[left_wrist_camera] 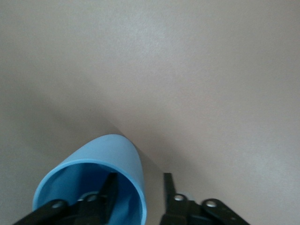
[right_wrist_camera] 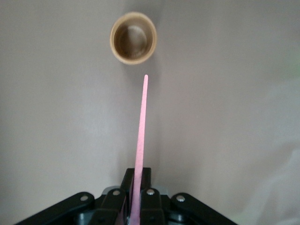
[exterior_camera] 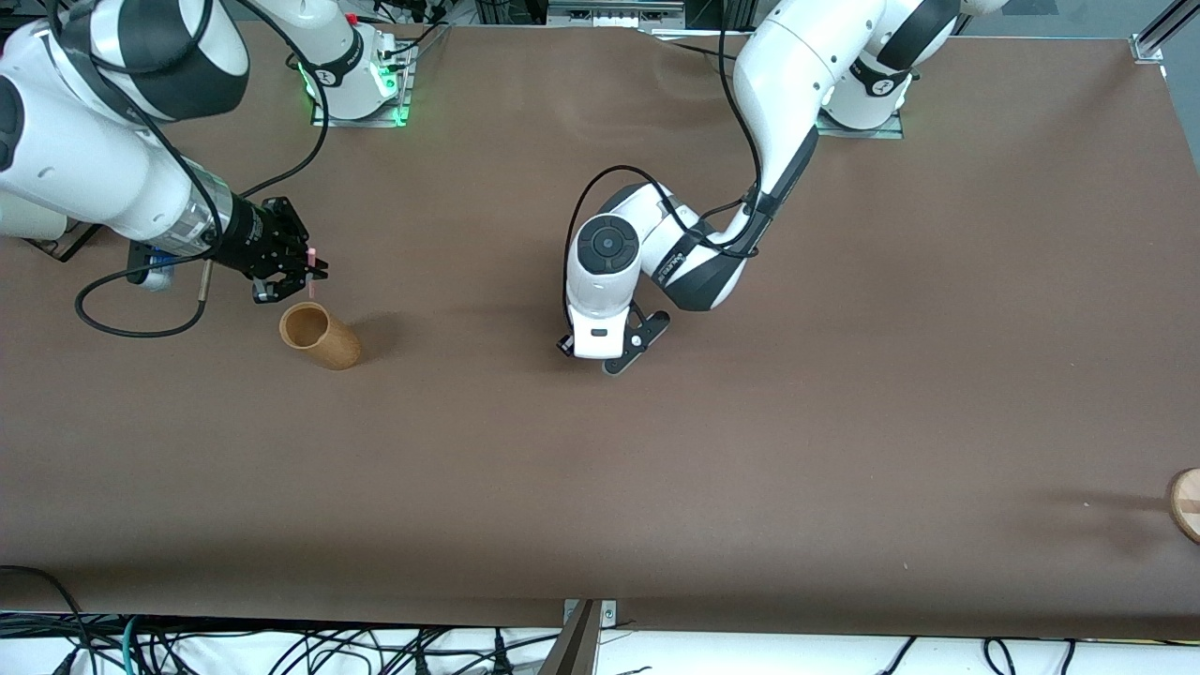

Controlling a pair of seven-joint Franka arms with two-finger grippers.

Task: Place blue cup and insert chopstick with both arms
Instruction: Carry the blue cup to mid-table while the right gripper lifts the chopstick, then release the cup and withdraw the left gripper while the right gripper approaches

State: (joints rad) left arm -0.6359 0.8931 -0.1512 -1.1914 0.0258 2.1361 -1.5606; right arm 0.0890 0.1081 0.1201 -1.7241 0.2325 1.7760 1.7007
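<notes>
The blue cup [left_wrist_camera: 115,157] shows only in the left wrist view, standing on the brown table; in the front view the left hand hides it. My left gripper [exterior_camera: 611,354] [left_wrist_camera: 138,176] is open at the table's middle, one finger inside the cup and one outside, straddling its wall with gaps either side. My right gripper [exterior_camera: 298,274] [right_wrist_camera: 139,172] is shut on the pink chopstick [right_wrist_camera: 142,122] [exterior_camera: 311,255]. It holds the chopstick upright, tip down, well above the tan wooden cup [exterior_camera: 319,336] [right_wrist_camera: 133,37] and off to one side.
The tan cup stands upright and empty toward the right arm's end. A round wooden object [exterior_camera: 1186,503] sits at the table's edge at the left arm's end, nearer the front camera. Cables hang below the table's front edge.
</notes>
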